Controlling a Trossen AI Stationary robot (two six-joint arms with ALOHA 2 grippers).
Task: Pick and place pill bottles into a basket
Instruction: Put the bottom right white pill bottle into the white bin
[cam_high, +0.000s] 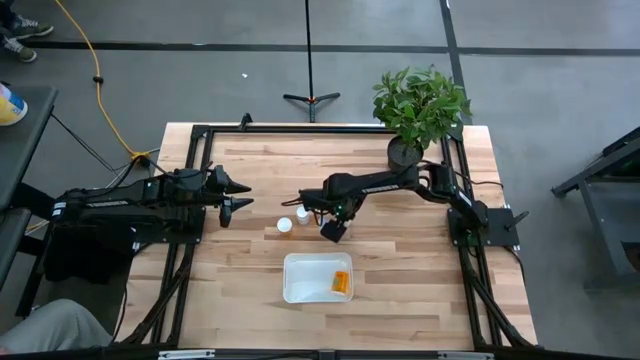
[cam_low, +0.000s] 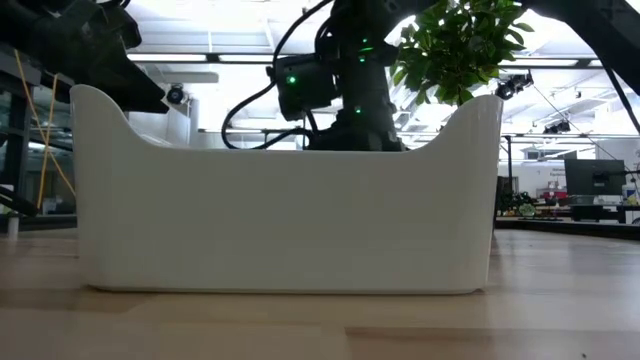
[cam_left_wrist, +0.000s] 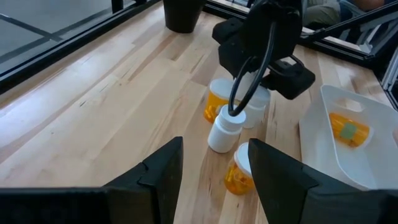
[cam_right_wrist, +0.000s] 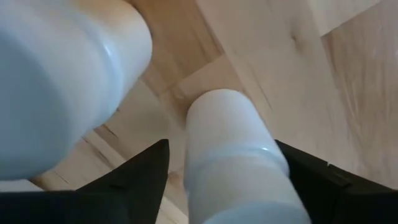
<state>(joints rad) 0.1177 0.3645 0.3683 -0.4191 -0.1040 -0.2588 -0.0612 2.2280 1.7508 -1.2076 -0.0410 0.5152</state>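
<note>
My right gripper is low over the middle of the table, open, among a cluster of pill bottles. In the right wrist view a white-capped bottle stands between its fingers, and another white cap is close beside it. The left wrist view shows the cluster: an upright orange bottle, a white one, another upright orange one and a white cap under the right arm. The white basket holds one orange bottle. My left gripper waits open at the table's left. My right gripper's fingers come from above, slanting down, on either side of the white-capped bottle's upper part. A strip of table shows between one finger and the bottle. I cannot tell whether the other finger touches it.
A potted plant in a dark pot stands at the table's far right. A black frame runs along the table's edges. In the low view the basket wall hides the bottles behind it.
</note>
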